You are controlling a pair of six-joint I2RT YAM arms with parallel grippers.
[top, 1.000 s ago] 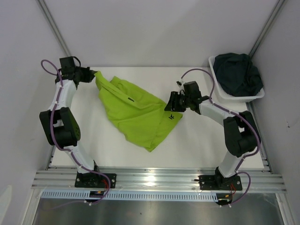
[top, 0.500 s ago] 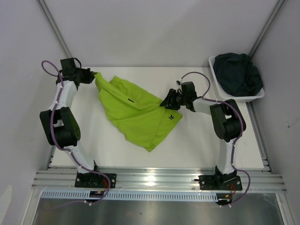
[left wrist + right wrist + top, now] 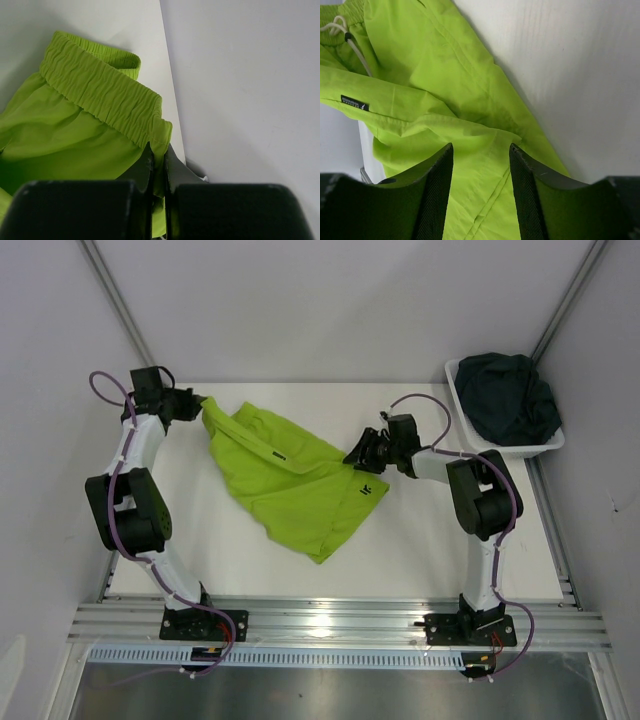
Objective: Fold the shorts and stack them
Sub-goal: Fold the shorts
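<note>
One waistband corner (image 3: 159,131) pinched in left jaws beside the wall (image 3: 240,100); right jaws spread over lime shorts (image 3: 290,480)

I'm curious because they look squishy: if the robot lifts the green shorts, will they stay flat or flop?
Probably flop: the green shorts lie wrinkled and folded over themselves. They look thin, so likely light. The stretchy waistband bunches where the left fingers pinch it, so it should hold.

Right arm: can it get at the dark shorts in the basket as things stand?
Probably yes. The right gripper is open, the dark shorts lie uncovered in the open-topped basket on its side, nothing between.
</note>
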